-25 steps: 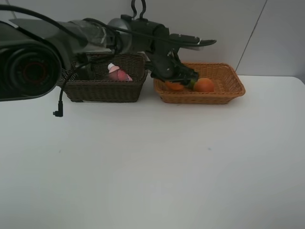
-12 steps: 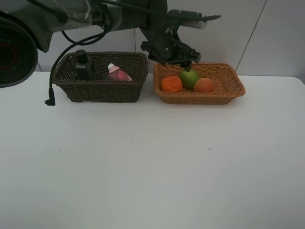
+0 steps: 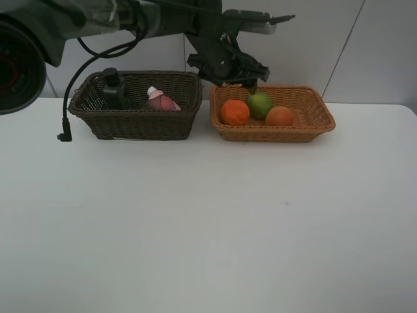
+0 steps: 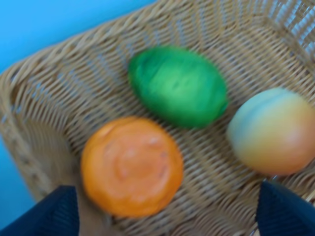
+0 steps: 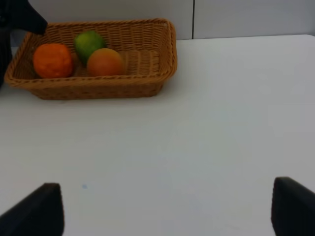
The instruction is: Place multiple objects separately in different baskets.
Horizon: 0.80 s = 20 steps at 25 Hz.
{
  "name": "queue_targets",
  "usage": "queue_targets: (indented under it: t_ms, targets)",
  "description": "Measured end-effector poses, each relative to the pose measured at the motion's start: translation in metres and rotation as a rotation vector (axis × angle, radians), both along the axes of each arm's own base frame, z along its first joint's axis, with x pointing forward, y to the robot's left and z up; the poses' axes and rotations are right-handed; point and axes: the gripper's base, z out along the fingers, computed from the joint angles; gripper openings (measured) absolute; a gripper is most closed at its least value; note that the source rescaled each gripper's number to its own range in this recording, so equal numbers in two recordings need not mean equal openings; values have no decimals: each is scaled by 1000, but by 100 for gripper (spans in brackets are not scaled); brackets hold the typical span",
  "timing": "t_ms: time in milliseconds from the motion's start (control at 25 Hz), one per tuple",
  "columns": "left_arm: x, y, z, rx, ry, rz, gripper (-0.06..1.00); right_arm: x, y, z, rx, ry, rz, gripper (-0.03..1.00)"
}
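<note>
In the exterior high view, two wicker baskets are seen side by side at the far edge of the white table [image 3: 208, 228]. The light orange-tan basket [image 3: 313, 124] is taken as the landmark; the dark brown basket [image 3: 140, 124] is set just beside it. Inside the tan basket three fruits are held: the orange mandarin [image 3: 234, 112] at the end nearest the brown basket, the red-yellow peach [image 3: 279, 116] near the middle, and the green oval fruit [image 3: 259, 104] behind and between them. In the brown basket a dark green pump bottle [image 3: 112, 88] is stood at the end far from the tan basket, and a small pink bottle with white cap [image 3: 161, 100] is laid near the middle. The left gripper [image 3: 242, 73] is held above the tan basket's back rim, with nothing in it.

In the left wrist view, somewhat blurred, the mandarin [image 4: 132, 166], green fruit [image 4: 178, 86] and peach [image 4: 272, 131] are seen below widely parted fingertips [image 4: 56, 211]; the mandarin and green fruit appear to be touching.

In the right wrist view, the tan basket [image 5: 147, 78] with its fruits is seen well apart from the right gripper [image 5: 167, 209], whose fingers are spread and empty over bare table.
</note>
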Motion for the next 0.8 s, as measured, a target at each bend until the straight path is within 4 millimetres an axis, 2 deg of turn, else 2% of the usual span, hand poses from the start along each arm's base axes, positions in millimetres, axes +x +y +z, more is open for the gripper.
queue_targets:
  t_ms: [120,200,360,480,600,640,800]
  targets:
    - [5,24,15,40,40,44,93,0,0,0,0,0,0,79]
    - [9,47,35,66,44,84,93,0,0,0,0,0,0,79]
    - [8,110,78,104,41,194,93,0,0,0,0,0,0,79]
    - [-4,162,101,118,46,304,93,0,0,0,0,0,0,79]
    - [-32,214,119,129,55,412,93,0,0,0,0,0,0,79]
    - [-48,230,127,129,52,442,93,0,0,0,0,0,0,79]
    - [-113,275,131,142,85,530,93,0,0,0,0,0,0,79]
